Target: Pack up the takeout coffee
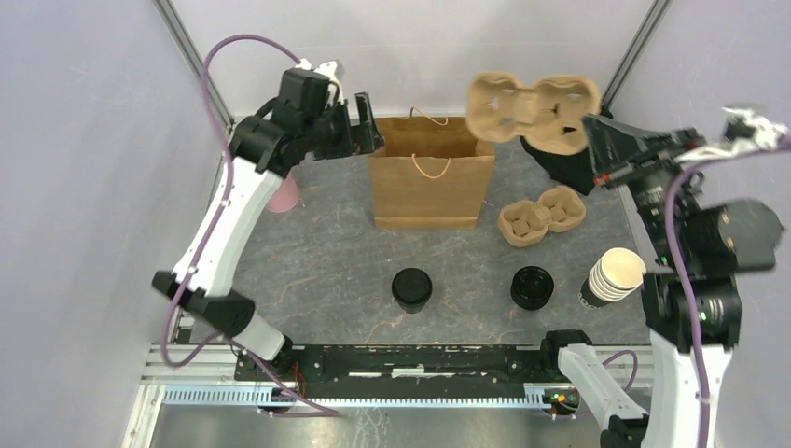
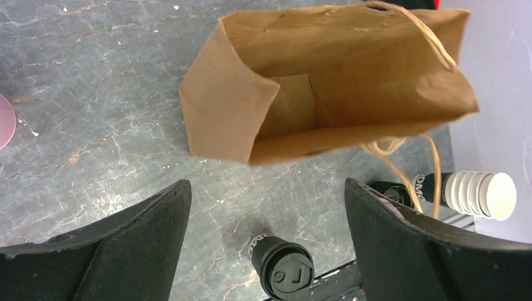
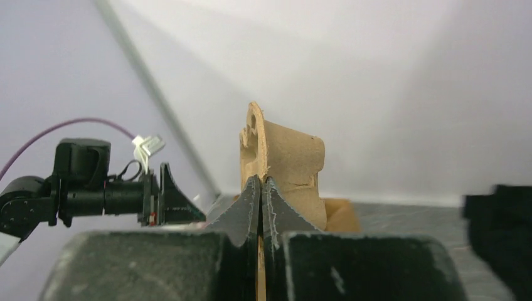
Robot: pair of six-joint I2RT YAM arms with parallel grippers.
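Near edge: both arm bases sit on the mounting rail (image 1: 410, 359). Just beyond, on the counter (image 1: 317, 252), stands a row. The takeout coffee (image 1: 411, 289) is upright and lidded, centre-left, free of both arms. A stack of black lids (image 1: 532, 287) sits to its right and a stack of lidless cups (image 1: 616, 275) at far right.

Mid-counter: spare pulp carrier (image 1: 541, 217) beside the paper bag (image 1: 432, 177), whose mouth is open.

Far: the left arm is raised at the bag's left, left fingers (image 2: 144, 232) spread wide and empty. A pink cup (image 1: 284, 194) is partly hidden behind that arm. The right arm is raised, right fingers (image 3: 241, 213) pinched shut on the edge of the held carrier (image 1: 534, 110), aloft to the right of the bag.
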